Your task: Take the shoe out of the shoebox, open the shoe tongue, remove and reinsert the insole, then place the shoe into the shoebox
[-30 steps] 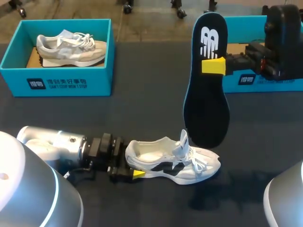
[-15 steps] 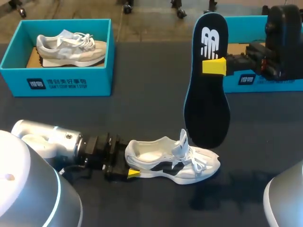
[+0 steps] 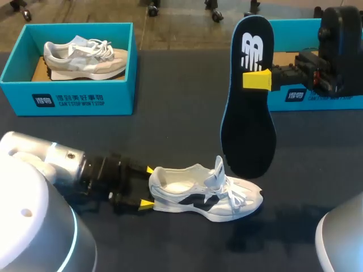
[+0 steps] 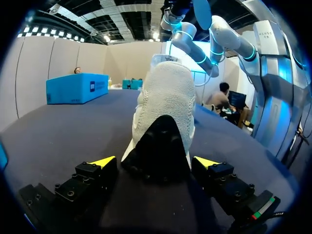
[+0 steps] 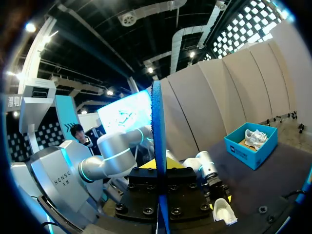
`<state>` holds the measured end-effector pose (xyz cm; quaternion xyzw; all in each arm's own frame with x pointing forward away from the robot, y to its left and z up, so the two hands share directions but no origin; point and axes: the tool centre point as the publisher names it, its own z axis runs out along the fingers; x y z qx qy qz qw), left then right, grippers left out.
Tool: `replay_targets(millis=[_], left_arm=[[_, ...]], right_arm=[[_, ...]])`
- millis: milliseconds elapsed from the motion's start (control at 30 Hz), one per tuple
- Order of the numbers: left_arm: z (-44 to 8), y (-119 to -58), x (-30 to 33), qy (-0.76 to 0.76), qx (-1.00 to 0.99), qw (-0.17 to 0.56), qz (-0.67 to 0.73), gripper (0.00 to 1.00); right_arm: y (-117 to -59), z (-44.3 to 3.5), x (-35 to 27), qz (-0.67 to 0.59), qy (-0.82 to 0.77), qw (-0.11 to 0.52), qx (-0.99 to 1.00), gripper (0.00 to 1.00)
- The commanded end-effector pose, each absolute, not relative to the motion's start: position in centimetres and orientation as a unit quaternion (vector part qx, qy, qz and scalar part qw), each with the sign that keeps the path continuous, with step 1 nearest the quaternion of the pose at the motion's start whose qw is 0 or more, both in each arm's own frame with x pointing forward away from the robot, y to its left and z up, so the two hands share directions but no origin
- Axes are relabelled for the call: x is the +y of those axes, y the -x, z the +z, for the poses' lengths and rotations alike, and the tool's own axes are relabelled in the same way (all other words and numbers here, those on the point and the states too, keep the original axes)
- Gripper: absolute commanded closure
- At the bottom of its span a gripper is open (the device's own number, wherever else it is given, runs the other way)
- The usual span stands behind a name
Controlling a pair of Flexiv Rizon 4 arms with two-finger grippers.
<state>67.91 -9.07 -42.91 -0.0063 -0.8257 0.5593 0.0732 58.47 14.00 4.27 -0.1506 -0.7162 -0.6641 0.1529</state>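
Note:
A white shoe (image 3: 204, 195) with black side marks lies on the dark table, toe to the right. My left gripper (image 3: 146, 187) stands open just behind its heel, one yellow tip on each side. In the left wrist view the heel (image 4: 163, 112) sits between the spread fingers of the left gripper (image 4: 155, 163), with gaps on both sides. My right gripper (image 3: 256, 79) is shut on a black insole (image 3: 248, 113) with a blue edge, held upright above the shoe's toe. The right wrist view shows the insole (image 5: 158, 146) edge-on in the right gripper (image 5: 158, 170), with the shoe (image 5: 224, 210) far below.
A teal shoebox (image 3: 68, 96) at the back left holds a beige shoe (image 3: 85, 54). A second teal box (image 3: 295, 93) stands at the back right, partly behind my right arm. In the right wrist view the left box (image 5: 251, 144) shows in the distance.
My left arm has drawn back to the left and its gripper has turned, so both yellow tips now flank the heel. The right arm and insole have held still.

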Motion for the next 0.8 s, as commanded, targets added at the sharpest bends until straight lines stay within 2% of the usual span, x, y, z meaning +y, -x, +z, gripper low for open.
replay_targets(millis=[33,167,567,733,767,800], left_arm=[[-41.0,-67.7,-7.7,0.019,-0.852,0.070,0.519,0.00],[-40.3,-67.9,-6.9,0.074,-0.892,0.023,0.445,0.00],[-40.0,-67.9,-6.8,0.074,-0.895,0.024,0.439,0.00],[-37.8,-68.5,-6.1,0.108,-0.932,0.035,0.343,0.00],[-37.4,-68.4,-6.1,0.102,-0.946,0.024,0.306,0.00],[-37.1,-68.6,-6.2,0.079,-0.962,-0.034,0.259,0.00]], right_arm=[[-58.9,4.3,14.4,-0.663,0.150,0.155,-0.717,1.00],[-58.9,4.3,14.4,-0.663,0.150,0.155,-0.717,1.00],[-58.9,4.3,14.4,-0.663,0.150,0.155,-0.717,1.00],[-58.9,4.3,14.4,-0.663,0.150,0.155,-0.717,1.00],[-58.9,4.3,14.4,-0.663,0.150,0.155,-0.717,1.00],[-58.9,4.3,14.4,-0.663,0.150,0.155,-0.717,1.00]])
